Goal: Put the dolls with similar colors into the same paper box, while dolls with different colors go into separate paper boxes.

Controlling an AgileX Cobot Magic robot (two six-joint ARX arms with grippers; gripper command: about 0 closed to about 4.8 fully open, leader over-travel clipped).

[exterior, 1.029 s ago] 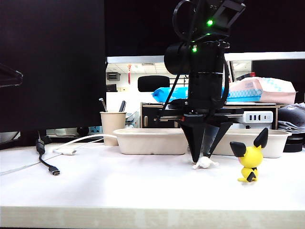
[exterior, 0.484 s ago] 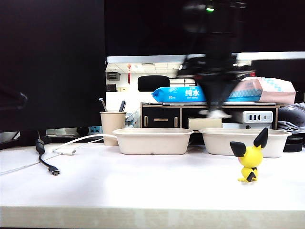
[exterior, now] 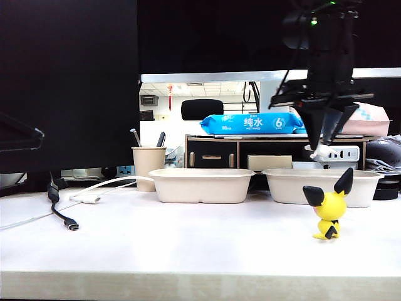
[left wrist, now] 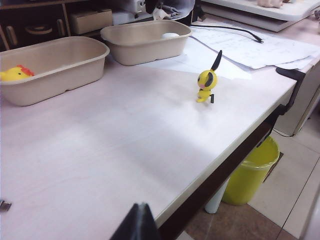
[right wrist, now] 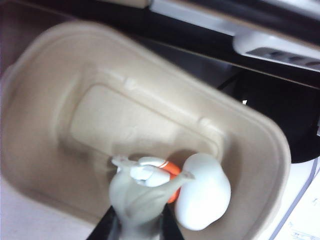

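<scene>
The left gripper (left wrist: pixel 137 225) shows only as a dark tip at the far left; whether it is open I cannot tell. Of 2 boxes, the left box (exterior: pixel 199 184) already has the duck (left wrist: pixel 15 74). The right gripper (exterior: pixel 324 145) hangs over the right box (exterior: pixel 321 186), fingers nearly closed on the cat (right wrist: pixel 136 192); below lies the white figure (right wrist: pixel 202 197). The yellow eared doll (exterior: pixel 329 204) stands on the table in front of the right box. So of 4 dolls, 2 look sorted, 1 is ready to drop, 1 remains.
</scene>
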